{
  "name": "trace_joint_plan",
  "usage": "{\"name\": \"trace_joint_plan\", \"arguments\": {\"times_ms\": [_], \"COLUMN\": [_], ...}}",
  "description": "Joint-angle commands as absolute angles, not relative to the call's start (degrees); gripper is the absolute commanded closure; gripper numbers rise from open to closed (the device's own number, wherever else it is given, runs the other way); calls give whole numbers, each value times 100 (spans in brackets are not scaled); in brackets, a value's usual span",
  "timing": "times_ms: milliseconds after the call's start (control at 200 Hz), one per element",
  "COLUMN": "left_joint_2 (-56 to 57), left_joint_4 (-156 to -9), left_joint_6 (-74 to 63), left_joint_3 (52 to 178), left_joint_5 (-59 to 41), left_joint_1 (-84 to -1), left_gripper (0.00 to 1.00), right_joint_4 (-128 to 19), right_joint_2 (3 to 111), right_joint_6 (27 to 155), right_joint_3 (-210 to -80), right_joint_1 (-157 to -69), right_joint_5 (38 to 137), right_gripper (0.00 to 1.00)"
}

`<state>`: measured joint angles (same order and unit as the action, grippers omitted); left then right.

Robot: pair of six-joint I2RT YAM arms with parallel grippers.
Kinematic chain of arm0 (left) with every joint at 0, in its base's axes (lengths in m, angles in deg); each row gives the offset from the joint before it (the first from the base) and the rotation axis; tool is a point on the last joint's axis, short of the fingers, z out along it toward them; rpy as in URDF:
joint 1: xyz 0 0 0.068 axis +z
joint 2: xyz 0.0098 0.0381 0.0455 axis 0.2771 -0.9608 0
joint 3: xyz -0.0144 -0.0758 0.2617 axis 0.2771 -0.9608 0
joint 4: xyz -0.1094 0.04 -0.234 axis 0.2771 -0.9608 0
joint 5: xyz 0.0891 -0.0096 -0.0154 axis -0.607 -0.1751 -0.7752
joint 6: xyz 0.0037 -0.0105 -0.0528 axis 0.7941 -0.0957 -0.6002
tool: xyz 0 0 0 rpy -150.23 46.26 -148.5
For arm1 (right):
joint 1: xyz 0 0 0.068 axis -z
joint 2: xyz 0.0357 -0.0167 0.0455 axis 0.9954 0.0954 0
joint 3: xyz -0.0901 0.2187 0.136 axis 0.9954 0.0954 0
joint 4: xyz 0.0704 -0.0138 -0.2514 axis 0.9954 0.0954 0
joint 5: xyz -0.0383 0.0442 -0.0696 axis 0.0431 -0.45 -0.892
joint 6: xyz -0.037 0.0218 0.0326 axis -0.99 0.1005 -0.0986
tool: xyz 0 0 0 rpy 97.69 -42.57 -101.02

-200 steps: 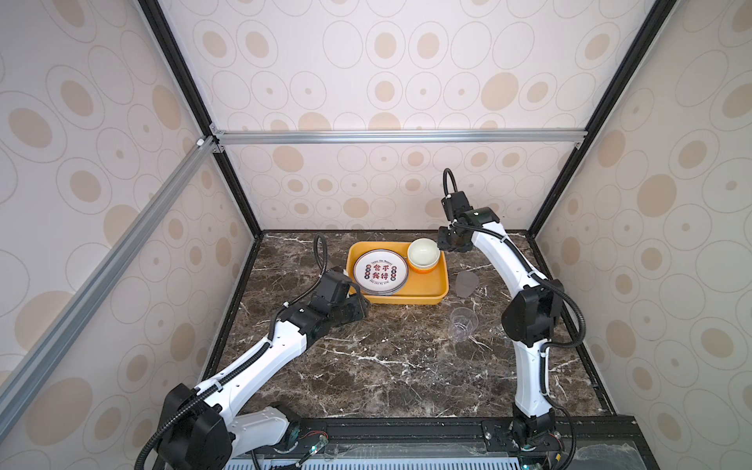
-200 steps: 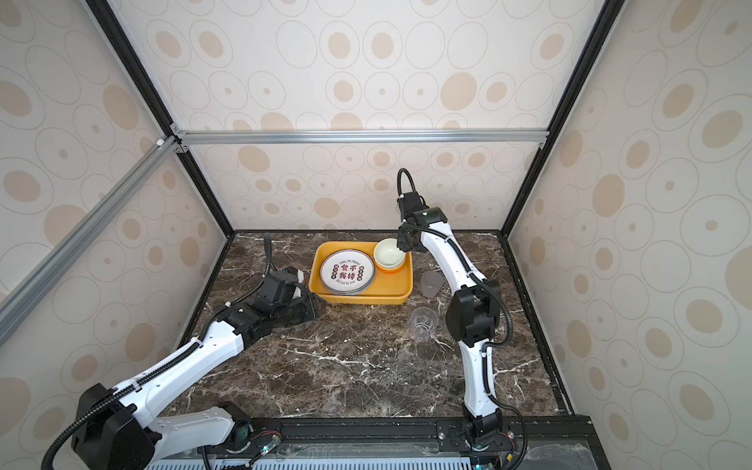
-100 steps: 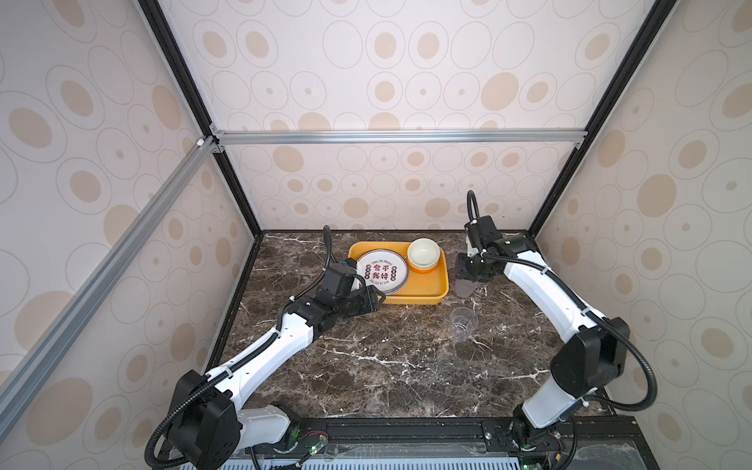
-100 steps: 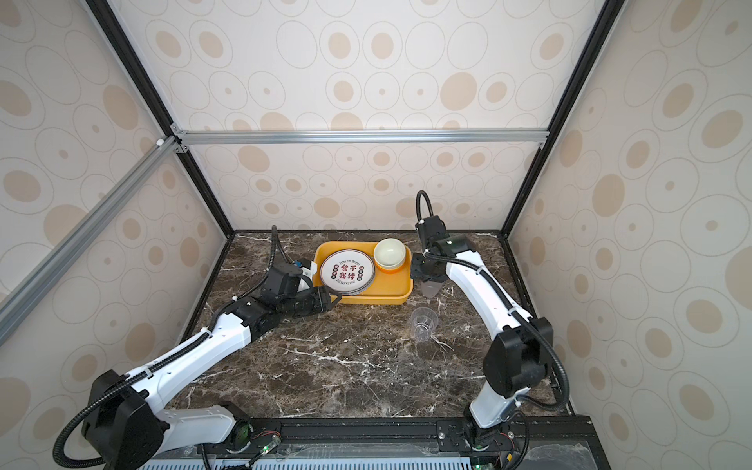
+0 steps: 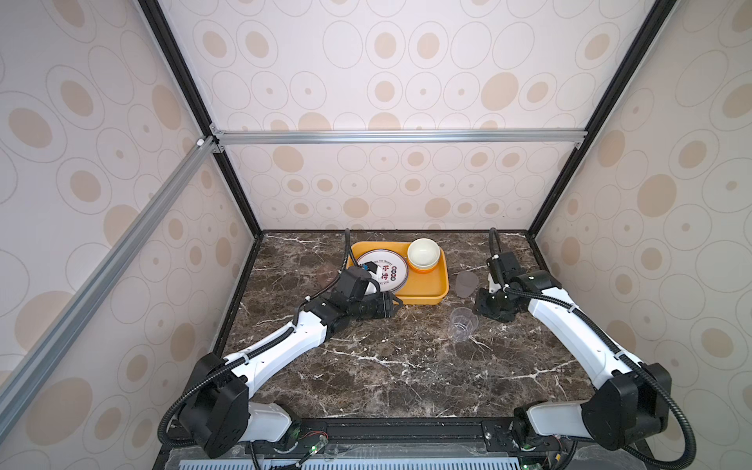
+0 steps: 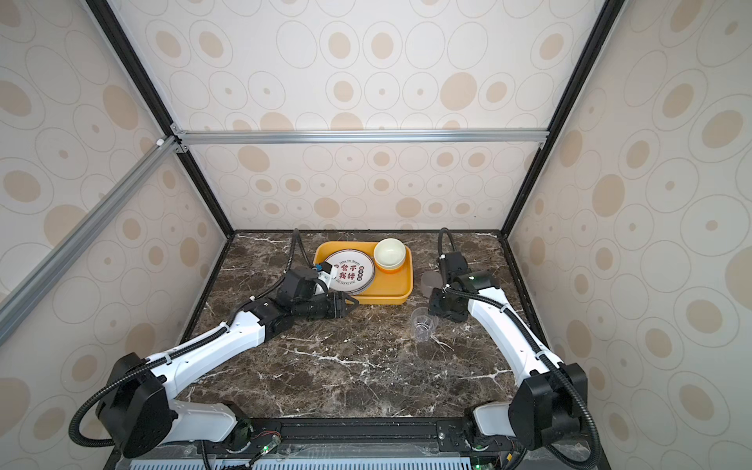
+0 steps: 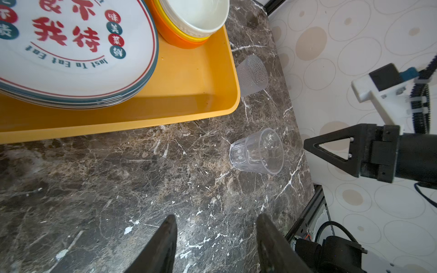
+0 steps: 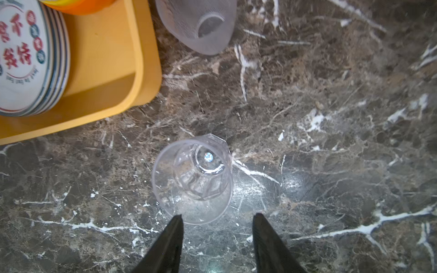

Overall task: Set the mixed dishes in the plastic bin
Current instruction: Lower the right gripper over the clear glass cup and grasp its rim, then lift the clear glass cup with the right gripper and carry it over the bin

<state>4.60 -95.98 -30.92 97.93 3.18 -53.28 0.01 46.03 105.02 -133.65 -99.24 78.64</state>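
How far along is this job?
Done: plates and stacked bowls sit in the yellow bin. In hand: nothing; left gripper and right gripper are open, the right one facing the clear cup. Left: clear cup and grey cup, on the table outside the bin.

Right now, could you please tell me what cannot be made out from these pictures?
- Plate stack: left part hidden by the left arm's camera, top view.
- Frosted cup: partly behind the right arm, top view.
- Bowl stack: cut off by the left wrist view's edge.
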Motion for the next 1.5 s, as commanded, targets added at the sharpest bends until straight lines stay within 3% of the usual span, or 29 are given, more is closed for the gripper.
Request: {"name": "trace_joint_plan", "arguments": {"times_ms": [0, 480, 1261, 1496], "left_joint_2": [364, 336, 306, 339], "left_joint_4": [-9424, -9437, -9439, -9422], "left_joint_6": [-2915, -2972, -3025, -3042], "left_joint_3": [10055, 9967, 9870, 9818], "left_joint_5": [334, 213, 115, 81], "left_joint_1": [-5476, -5584, -5590, -5588], "left_gripper": [46, 46, 47, 47], "right_joint_4": [19, -330, -384, -131], "right_joint_2": [4582, 5162, 5380, 5226], "right_joint_6": [10778, 11023, 10914, 10783], "right_joint_3": [-13131, -12774, -12708, -12905], "right_joint_1": [-9885, -9885, -9884, -9885], "right_joint_5": [8107, 8083, 7976, 7838], "right_gripper": [51, 57, 89, 93]}}
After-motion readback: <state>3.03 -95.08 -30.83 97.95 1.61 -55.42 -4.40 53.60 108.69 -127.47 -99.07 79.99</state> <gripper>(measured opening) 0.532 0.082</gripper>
